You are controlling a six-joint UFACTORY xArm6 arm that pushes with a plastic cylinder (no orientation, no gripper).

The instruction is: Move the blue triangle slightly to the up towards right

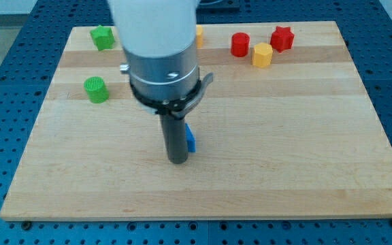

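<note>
A wooden board (284,150) is seen. Near its top edge, a red cylinder (239,44), a yellow block (262,54) and a red star (282,38) are grouped. A green block (102,37) and a green cylinder (96,89) are placed at its left side.

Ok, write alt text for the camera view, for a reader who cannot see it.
My tip rests on a wooden board, touching a blue block mostly hidden behind the rod. A green cylinder and green block sit at the view's left; a red cylinder, yellow block and red star at top right.
</note>
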